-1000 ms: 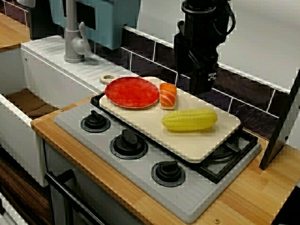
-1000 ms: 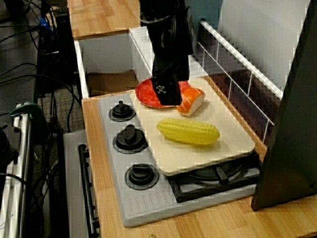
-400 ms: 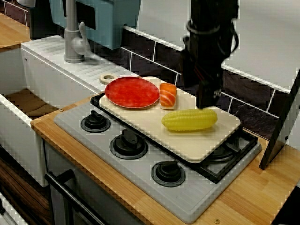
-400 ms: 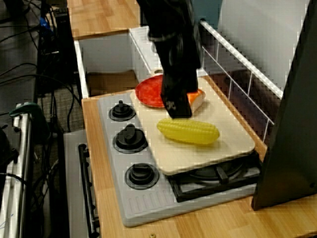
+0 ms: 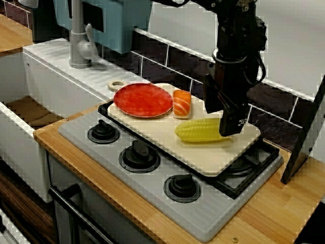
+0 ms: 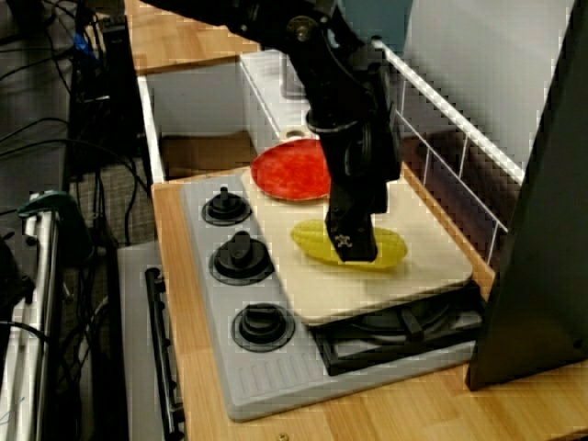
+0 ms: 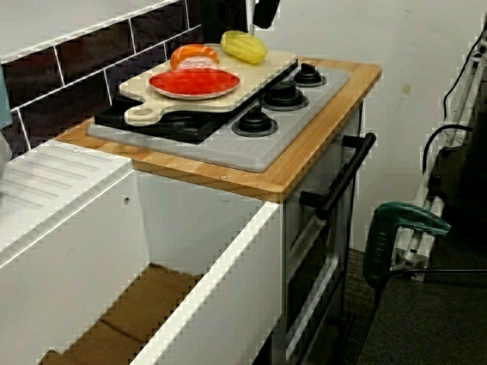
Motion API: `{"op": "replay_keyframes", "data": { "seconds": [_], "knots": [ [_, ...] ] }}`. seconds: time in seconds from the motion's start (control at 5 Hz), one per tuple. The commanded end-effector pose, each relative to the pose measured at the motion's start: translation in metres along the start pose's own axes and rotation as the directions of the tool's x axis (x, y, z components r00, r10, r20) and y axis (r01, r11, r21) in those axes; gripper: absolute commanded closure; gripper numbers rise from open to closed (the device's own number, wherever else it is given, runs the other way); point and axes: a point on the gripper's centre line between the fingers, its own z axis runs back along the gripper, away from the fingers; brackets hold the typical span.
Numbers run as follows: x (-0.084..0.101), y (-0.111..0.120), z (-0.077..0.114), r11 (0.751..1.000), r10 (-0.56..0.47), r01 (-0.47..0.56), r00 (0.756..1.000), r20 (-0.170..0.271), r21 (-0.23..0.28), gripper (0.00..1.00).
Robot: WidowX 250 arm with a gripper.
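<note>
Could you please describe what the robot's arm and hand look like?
The arm is black throughout and built of chunky, blocky segments. A thin black cable loops beside the wrist. The hand is black too, long and narrowing toward its tip, with a small white marking near the end. Its separate fingers are too dark to make out.

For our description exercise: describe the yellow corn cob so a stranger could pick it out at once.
On the grey hob lies a cutting board. At its end far from the sink lies the corn cob, by the black tool. It is the only long yellow thing; its neighbours are a red plate and orange sushi.
</note>
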Motion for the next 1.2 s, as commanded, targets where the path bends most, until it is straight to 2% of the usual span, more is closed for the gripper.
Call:
{"op": "replay_keyframes", "data": {
  "seconds": [0.0,0.4,1.0],
  "knots": [
    [0.007,0.008,0.005,1.000,0.008,-0.008,1.000,0.028,0.006,0.00],
    [0.002,0.010,0.003,1.000,0.010,-0.011,1.000,0.020,0.013,0.00],
    [-0.002,0.007,-0.010,0.999,0.010,-0.009,1.000,-0.002,0.038,0.00]
  ]
}}
